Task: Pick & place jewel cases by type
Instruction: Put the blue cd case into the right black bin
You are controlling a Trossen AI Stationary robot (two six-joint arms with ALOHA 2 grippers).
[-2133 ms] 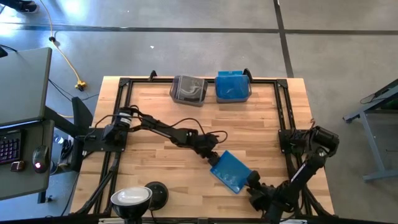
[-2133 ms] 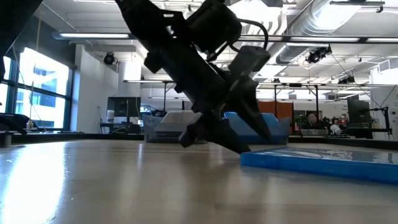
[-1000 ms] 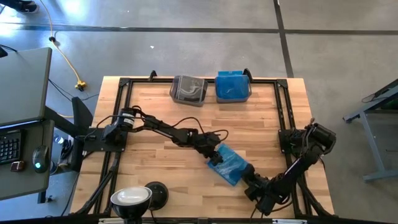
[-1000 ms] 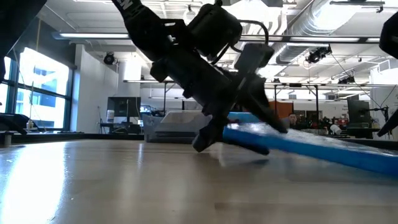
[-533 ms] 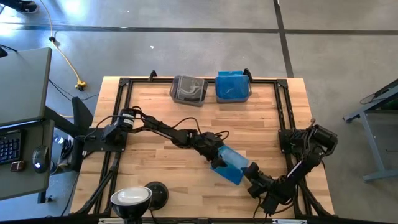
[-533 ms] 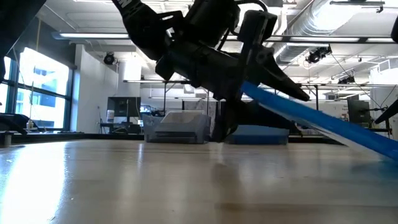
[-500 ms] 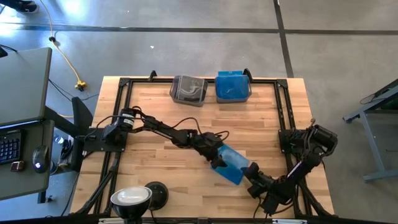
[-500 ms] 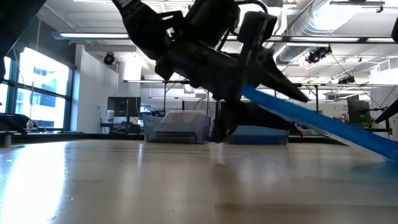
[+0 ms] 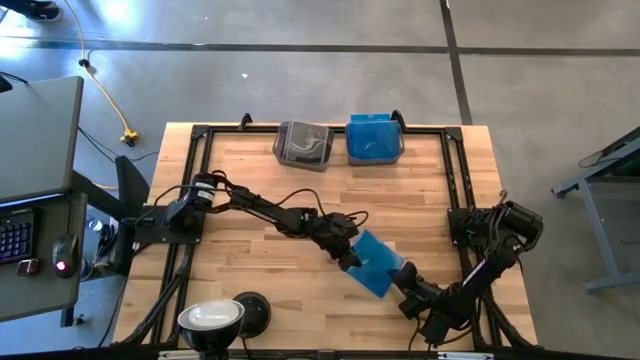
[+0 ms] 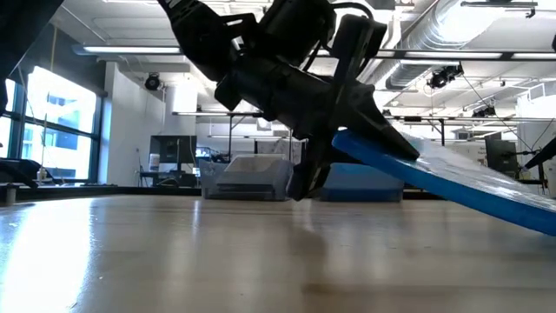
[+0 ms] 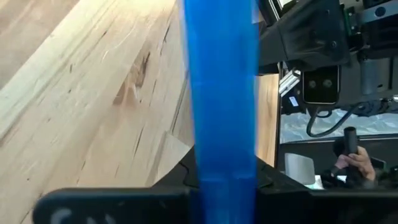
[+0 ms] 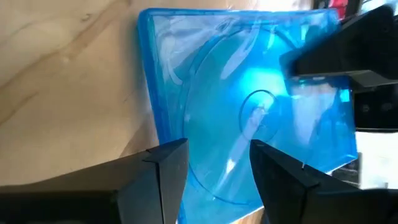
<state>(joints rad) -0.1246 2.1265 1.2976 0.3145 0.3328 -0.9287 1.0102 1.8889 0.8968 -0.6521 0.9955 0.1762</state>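
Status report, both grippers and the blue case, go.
Left gripper clamped on blue jewel case, one edge raised off table. Right gripper at its opposite edge, fingers apart. Path to bins unobstructed.

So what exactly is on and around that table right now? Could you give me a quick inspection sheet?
Surface: wooden table, black frame round it.
Job's things: blue jewel case tilted, one edge raised; blue bin and grey bin at the far edge.
Clutter: lamp at the near edge.
Grippers: left gripper has its jaws closed on the case's edge; right gripper at the opposite edge, jaws open.
Cables: black cable along the left arm; yellow cable on the floor.
Surroundings: concrete floor, desk with keyboard to the left.
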